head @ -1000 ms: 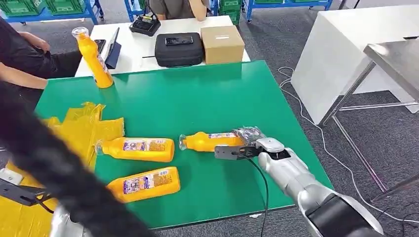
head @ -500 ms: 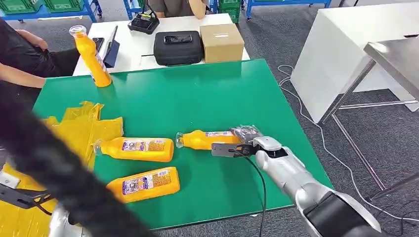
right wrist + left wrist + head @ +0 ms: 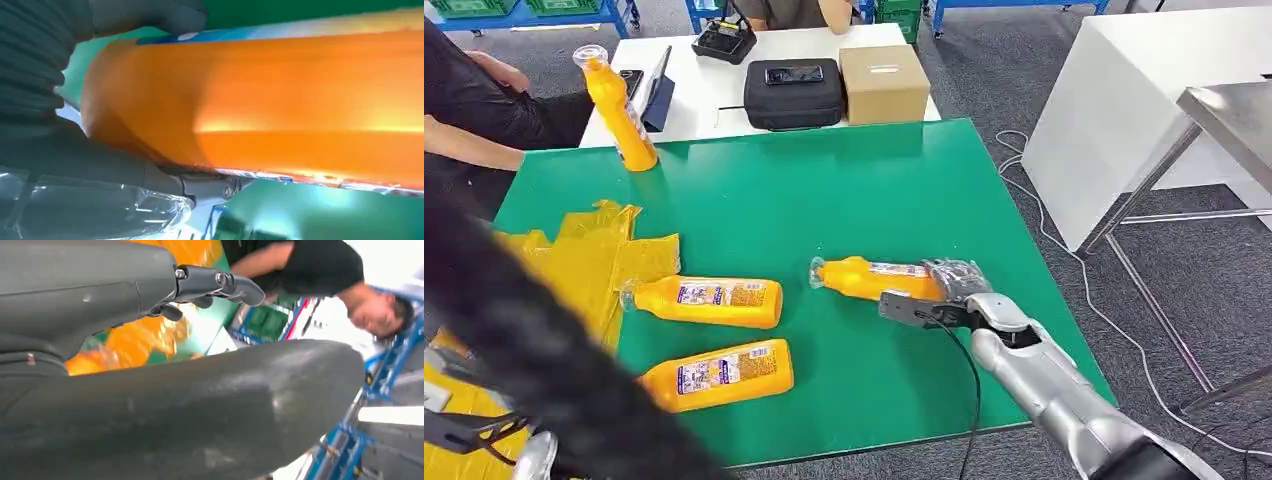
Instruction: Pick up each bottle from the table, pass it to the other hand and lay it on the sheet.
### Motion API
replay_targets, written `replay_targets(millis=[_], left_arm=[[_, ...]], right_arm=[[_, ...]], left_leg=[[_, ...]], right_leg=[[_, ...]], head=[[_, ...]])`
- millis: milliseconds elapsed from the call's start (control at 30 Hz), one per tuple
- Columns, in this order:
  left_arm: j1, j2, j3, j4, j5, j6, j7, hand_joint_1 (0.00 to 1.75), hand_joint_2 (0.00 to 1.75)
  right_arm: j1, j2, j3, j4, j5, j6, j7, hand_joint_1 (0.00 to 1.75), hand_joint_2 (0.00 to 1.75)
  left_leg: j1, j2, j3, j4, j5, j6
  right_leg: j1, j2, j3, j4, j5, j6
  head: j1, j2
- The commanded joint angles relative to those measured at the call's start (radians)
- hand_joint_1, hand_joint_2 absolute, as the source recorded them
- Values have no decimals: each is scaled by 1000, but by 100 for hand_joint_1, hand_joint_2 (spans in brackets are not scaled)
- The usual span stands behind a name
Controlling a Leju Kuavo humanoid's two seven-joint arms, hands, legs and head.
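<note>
Head view: right robot hand wraps the base end of an orange bottle held on its side just above the green desk, cap pointing toward the yellow sheet. Two more bottles lie nearer the sheet, the upper one with its cap at the sheet's edge, the lower one just beside it on bare green. A fourth bottle stands upright at the far left corner of the desk. A person's arm rests beyond that corner. Left wrist view: left robot hand is close to the lens with fingers extended and nothing between them, so released; blurred yellow sheet and green desk lie beyond. Right wrist view: thumb and dark fingers clamp the orange body of the held bottle from both sides, label edge showing; grasping the bottle, firmly as far as I can judge. Handling judgement: plastic bottle, probably full and moderately heavy, smooth glossy sides that may slip; body looks stiff enough for a firm squeeze. With the right robot hand on the base end, the neck-side half of the body stays free for the left to take at the handover.
</note>
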Motion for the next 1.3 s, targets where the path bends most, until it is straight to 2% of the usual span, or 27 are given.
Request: replay_targets(millis=[33, 133, 200, 300, 433, 533, 633, 667, 767, 867, 1067, 1133, 1167, 1300], left_arm=[[21, -5, 55, -26, -4, -9, 10, 0, 0], [21, -5, 55, -26, -4, -9, 10, 0, 0], [31, -13, 68, -41, -14, 0, -5, 0, 0], [64, -21, 88, -92, -26, -14, 9, 0, 0], [60, -27, 70, -87, -42, -30, 22, 0, 0], [50, -21, 48, -72, -41, -33, 23, 0, 0], [41, -17, 35, -71, -27, -46, 27, 0, 0], [41, -15, 27, -71, -15, -55, 39, 0, 175], [35, -2, 2, -67, 2, -78, 47, 0, 175], [6, 12, -21, -45, 40, -130, 76, 0, 175], [-26, 20, -41, -69, 34, -141, 100, 0, 175], [-51, 40, -79, -31, 55, -206, 156, 0, 175], [-78, 45, -95, 16, 60, -259, 173, 0, 175], [-129, 38, -114, 129, 96, -362, 226, 0, 175]], right_arm=[[73, -58, -50, -220, 19, 12, 9, 175, 175], [73, -58, -50, -220, 19, 12, 9, 175, 175], [87, -53, -74, -239, 62, -48, 10, 175, 175], [208, -65, -185, -435, 123, -75, 72, 175, 175], [296, -33, -306, -561, 175, -93, 84, 175, 175], [294, -9, -324, -544, 185, -89, 52, 175, 175], [231, 40, -299, -473, 131, -106, -1, 175, 175], [201, 56, -273, -437, 99, -105, -8, 175, 175], [135, 98, -213, -380, 26, -150, -47, 175, 175], [54, 178, -166, -329, -59, -209, -85, 175, 175], [-90, 293, -49, -194, -157, -225, -95, 175, 175], [-144, 340, -4, -128, -187, -252, -122, 175, 175], [-166, 372, 20, -91, -154, -307, -120, 175, 175], [-132, 466, 63, -39, -212, -386, -190, 175, 175]], left_leg=[[0, 0, -5, 0, 0, -1], [-1, -1, -10, 0, 0, -1], [-1, 0, -11, 0, 0, -1], [0, -1, -12, 0, -1, -1], [-1, -5, -13, 0, 0, -1], [-1, -6, -14, 0, 0, -1], [-1, -3, -14, 0, 0, -1], [-1, -3, -13, -1, 0, -1], [0, -1, -14, 0, 0, -1], [0, 0, -13, -1, 0, -2], [0, 3, -13, -1, 2, -2], [0, 3, -12, -2, 2, -4], [0, 1, -13, -1, 2, -2], [0, -1, -11, -3, 4, -3]], right_leg=[[0, -1, -5, 0, 0, 0], [-1, -3, -11, 1, -1, 0], [-1, -3, -12, 0, -1, 1], [-1, -3, -12, 0, -1, 0], [-1, -7, -13, 1, -1, 0], [-1, -6, -13, 0, -2, 3], [-1, -4, -13, 0, -2, 3], [-1, -4, -13, 0, -1, 3], [-1, -2, -14, 0, -1, 2], [-1, -1, -15, 0, 0, 2], [0, 1, -15, 2, 0, 2], [0, 1, -14, 2, 0, 2], [-1, 0, -15, 3, -1, 2], [-1, -2, -13, 1, 0, 2]], head=[[0, 0], [0, 0], [0, 0], [0, 0], [0, 0], [0, 0], [0, 0], [0, 0], [0, 0], [0, 0], [0, 0], [0, 0], [0, 0], [0, 0]])
